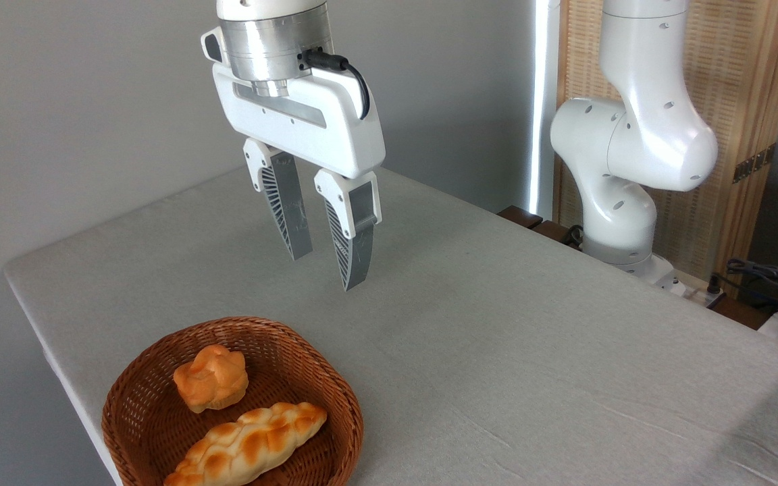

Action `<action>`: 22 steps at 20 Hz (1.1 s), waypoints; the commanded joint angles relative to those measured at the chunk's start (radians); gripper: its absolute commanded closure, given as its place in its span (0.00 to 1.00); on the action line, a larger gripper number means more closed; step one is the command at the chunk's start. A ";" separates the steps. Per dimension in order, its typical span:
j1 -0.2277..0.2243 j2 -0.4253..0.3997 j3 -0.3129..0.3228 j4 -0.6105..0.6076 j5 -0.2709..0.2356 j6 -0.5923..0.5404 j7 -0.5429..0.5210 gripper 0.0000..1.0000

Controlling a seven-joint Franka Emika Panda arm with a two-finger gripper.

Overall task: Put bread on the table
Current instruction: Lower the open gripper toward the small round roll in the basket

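Above the worktop [497, 324] the jaws hang fully open, empty; they should drop squarely over the bun [211, 386] in the basket [132, 405].

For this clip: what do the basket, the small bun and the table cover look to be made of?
Basket: woven wicker, brown and slightly glossy; the weave shows along wall and rim.
Small bun: golden-orange with a paler base and an even sheen, perhaps a foam or plastic replica, though real bread cannot be ruled out.
Table: covered in light grey matte cloth, with faint creases.
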 commanded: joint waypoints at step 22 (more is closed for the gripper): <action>-0.014 0.230 -0.124 0.011 -0.058 0.295 -0.135 0.00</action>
